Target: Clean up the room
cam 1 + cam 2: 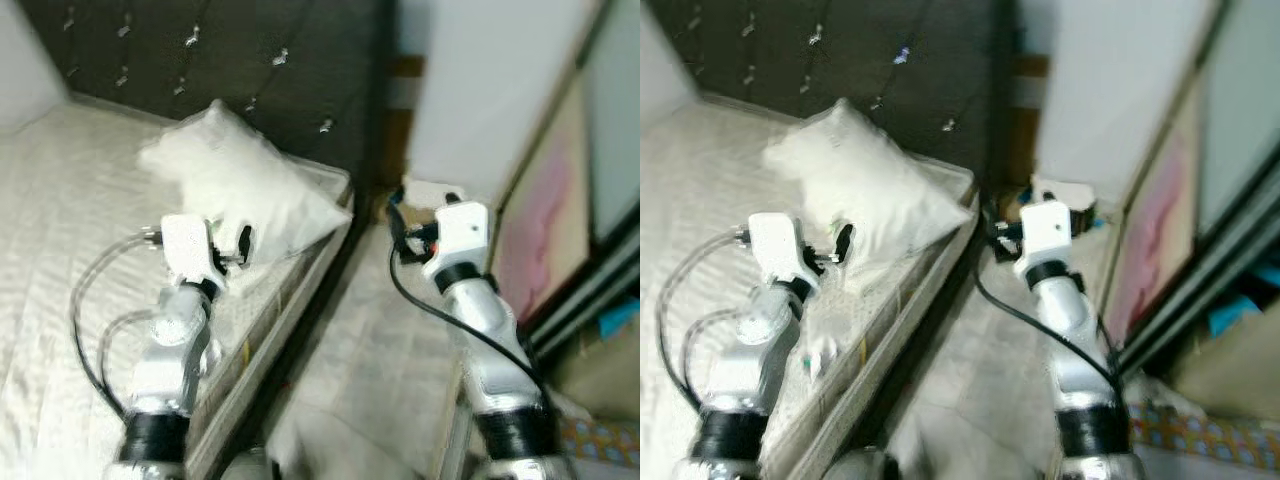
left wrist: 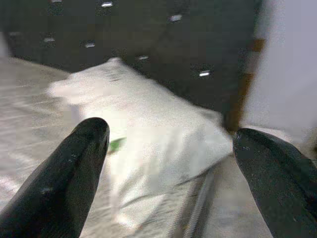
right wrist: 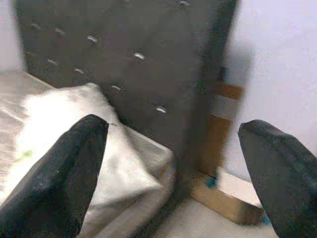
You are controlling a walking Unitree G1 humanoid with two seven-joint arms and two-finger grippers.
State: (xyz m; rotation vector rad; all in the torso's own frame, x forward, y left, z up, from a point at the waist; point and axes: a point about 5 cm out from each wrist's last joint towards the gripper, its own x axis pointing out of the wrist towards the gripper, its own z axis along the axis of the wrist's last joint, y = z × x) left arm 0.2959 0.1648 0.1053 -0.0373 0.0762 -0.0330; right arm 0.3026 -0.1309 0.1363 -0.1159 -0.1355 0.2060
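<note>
Both grippers' jaws apart: left gripper (image 2: 171, 173) near white pillow (image 1: 240, 185), right gripper (image 3: 173, 168) over floor.

Dark tufted headboard (image 1: 220, 60) behind bed (image 1: 60, 230) w/ pale cover; white wall (image 1: 480, 90); grey floor (image 1: 370, 350).

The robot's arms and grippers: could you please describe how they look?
Both arms are silver metal with black bands. Each wrist carries a white boxy housing. Looping black cables run along the left arm and the right arm. The left gripper and right gripper each have two long, rounded black fingers.
</note>
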